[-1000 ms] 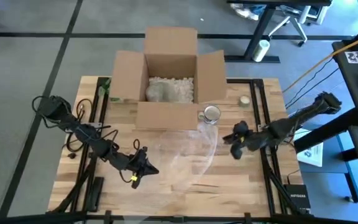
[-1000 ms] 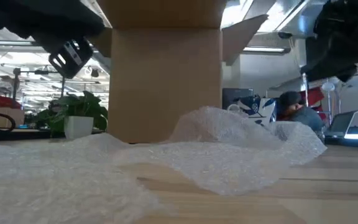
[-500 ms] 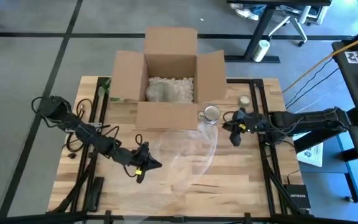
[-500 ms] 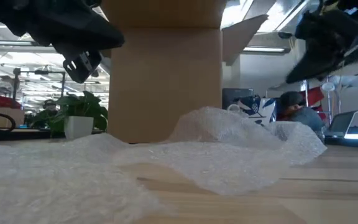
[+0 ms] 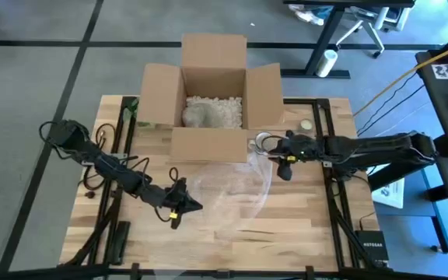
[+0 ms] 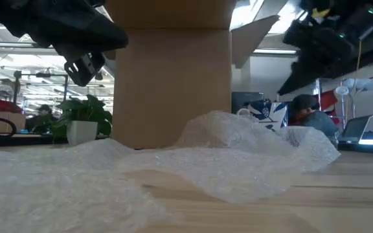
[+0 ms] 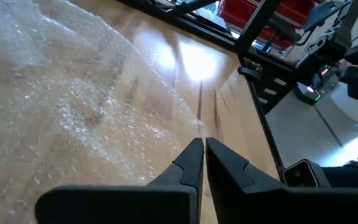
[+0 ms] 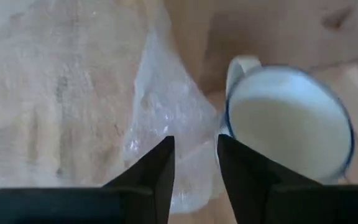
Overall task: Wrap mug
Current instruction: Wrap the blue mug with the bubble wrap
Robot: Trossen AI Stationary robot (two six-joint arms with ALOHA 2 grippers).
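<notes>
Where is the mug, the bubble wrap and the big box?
mug [image 8: 291, 121], right wrist view, on its white inside.
bubble wrap [image 5: 236, 194], high view, on the sheet's middle.
cardboard box [image 5: 208, 142], high view, on its near flap.

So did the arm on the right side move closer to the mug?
Yes. In the high view the right gripper slid left across the table, from beside the frame rail to just next to the mug.
</notes>
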